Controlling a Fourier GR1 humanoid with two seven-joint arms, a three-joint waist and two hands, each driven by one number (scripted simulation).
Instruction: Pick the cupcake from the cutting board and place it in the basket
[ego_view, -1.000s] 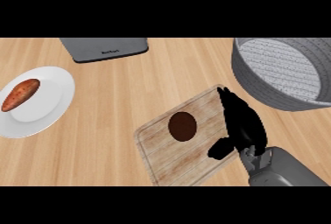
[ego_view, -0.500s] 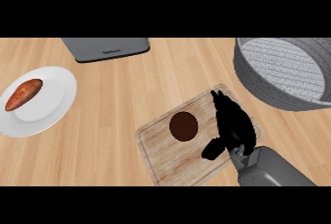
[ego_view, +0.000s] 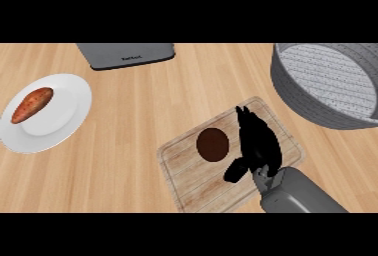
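Brown and round, the cupcake (ego_view: 212, 144) sits on the wooden cutting board (ego_view: 192, 185). Just beside it, the right hand (ego_view: 258, 142) is open with straight fingers. A grey basket (ego_view: 291, 95) waits on the wooden counter (ego_view: 148, 110).

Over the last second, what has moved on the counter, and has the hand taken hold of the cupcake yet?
The right hand has slid left across the cutting board, closing in beside the cupcake. Its fingers are straight and not curled round the cupcake, so nothing is held yet. The cupcake, board, basket and the plate with the sweet potato lie as they did.
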